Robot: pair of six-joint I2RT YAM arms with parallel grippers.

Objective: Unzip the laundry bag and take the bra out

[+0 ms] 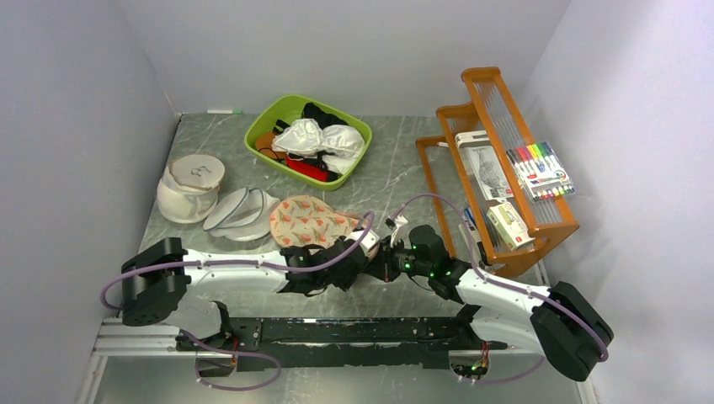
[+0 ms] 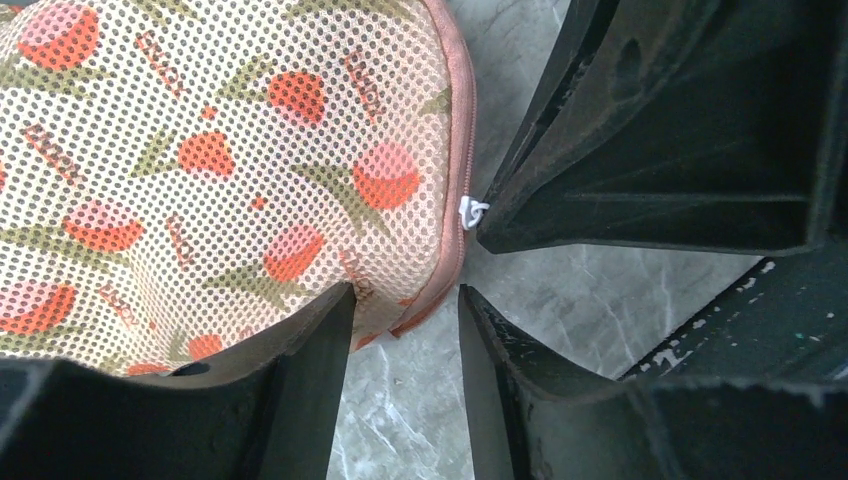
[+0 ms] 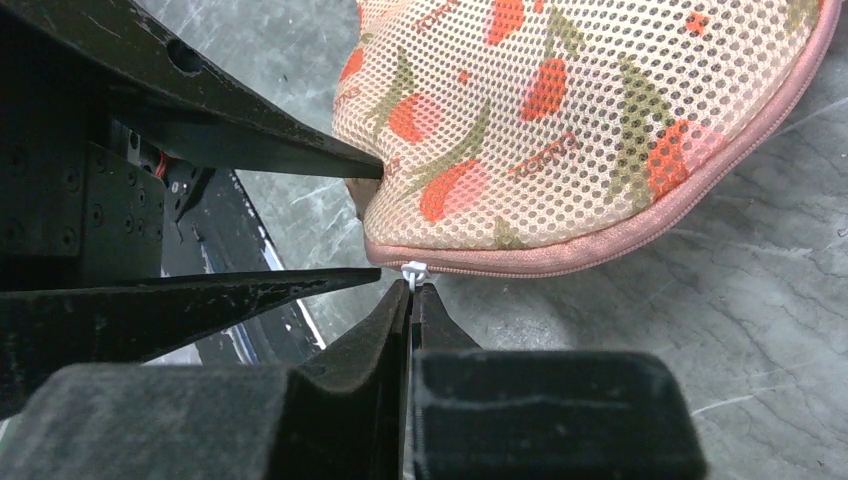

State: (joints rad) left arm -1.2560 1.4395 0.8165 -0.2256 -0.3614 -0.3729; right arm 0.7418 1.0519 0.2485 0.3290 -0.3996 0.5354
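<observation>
Evidently the laundry bag (image 1: 310, 220) is limp: left tool (image 2: 405, 295) half-open astride its rim, right tool (image 3: 412, 292) pinching its zip pull (image 3: 413, 269).

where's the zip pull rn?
In the right wrist view, the white zip pull sits on the laundry bag's pink bottom edge, pinched in the shut right gripper, just right of the left gripper straddling that corner.

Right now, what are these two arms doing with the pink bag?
Both arms work at the near end of the laundry bag. The right gripper is shut on the white zip pull. The left gripper stands open around the bag's edge beside it. The zip looks closed where it shows.
</observation>
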